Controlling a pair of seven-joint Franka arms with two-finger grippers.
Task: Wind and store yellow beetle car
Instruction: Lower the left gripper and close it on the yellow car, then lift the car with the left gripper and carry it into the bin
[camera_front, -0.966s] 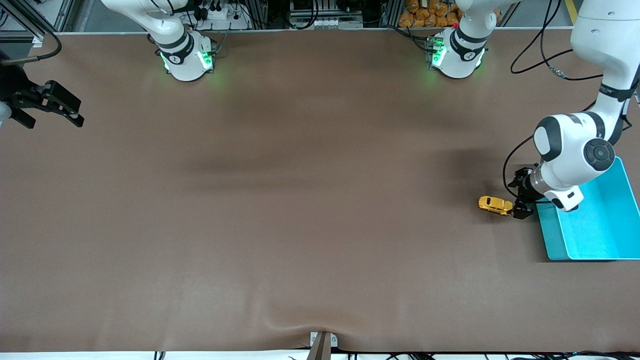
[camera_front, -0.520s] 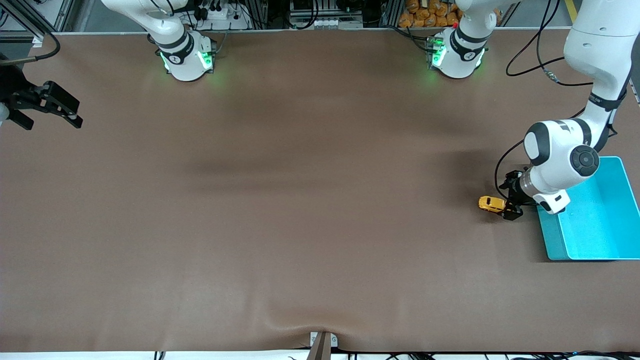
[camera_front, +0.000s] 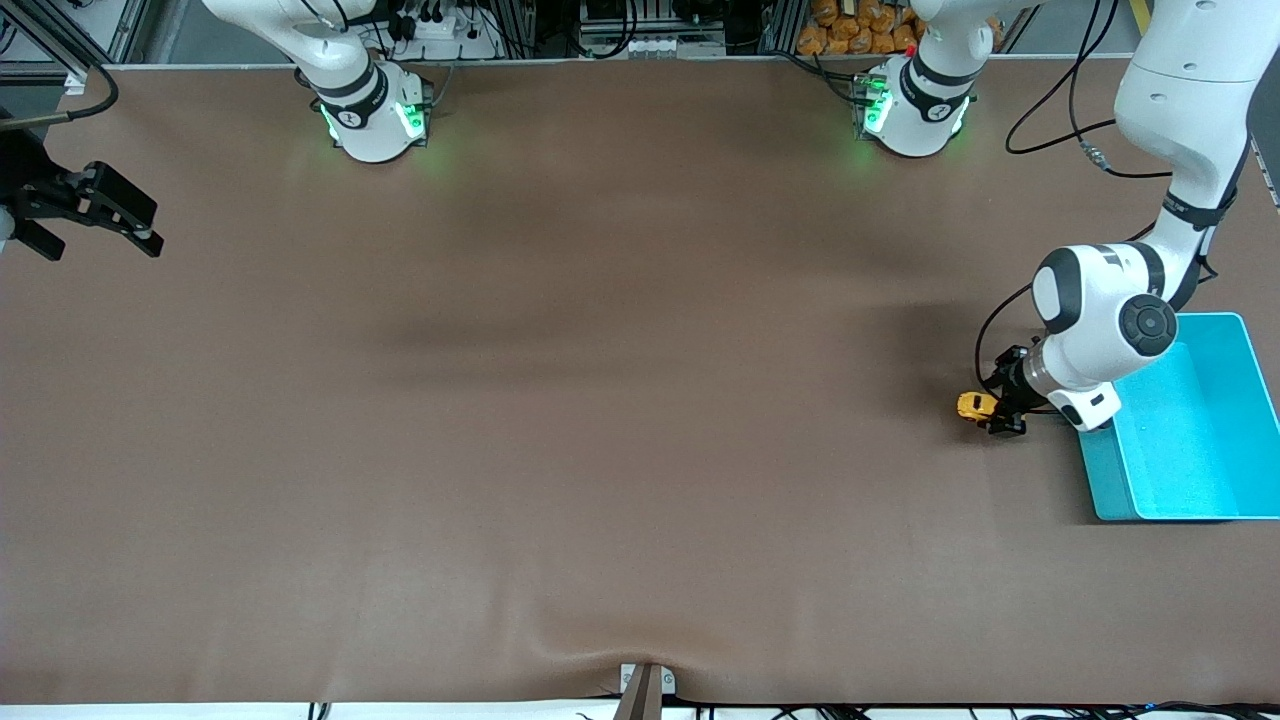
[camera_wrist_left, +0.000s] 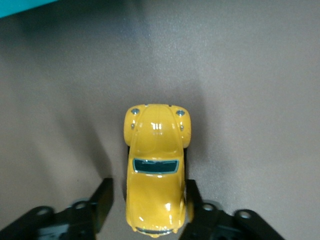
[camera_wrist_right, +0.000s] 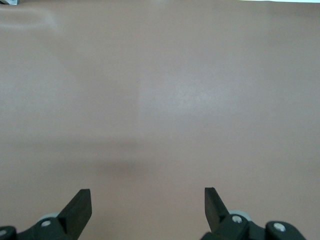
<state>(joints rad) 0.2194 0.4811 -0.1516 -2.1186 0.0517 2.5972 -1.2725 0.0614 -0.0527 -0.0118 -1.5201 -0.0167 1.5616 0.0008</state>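
Left tool (camera_wrist_left: 145, 210) low over the table (camera_front: 600, 400), fingers straddling the yellow beetle car (camera_wrist_left: 156, 172), one finger clear of its side, grip unconfirmed, car rear cut off, beside teal bin (camera_front: 1190, 440), right tool (camera_front: 90, 210) waiting, spread wide, empty.

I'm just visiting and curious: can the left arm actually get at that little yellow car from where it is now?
Probably yes. The left gripper is down at the yellow beetle car, a finger on each side of its rear, the car between them. The teal bin sits beside it.
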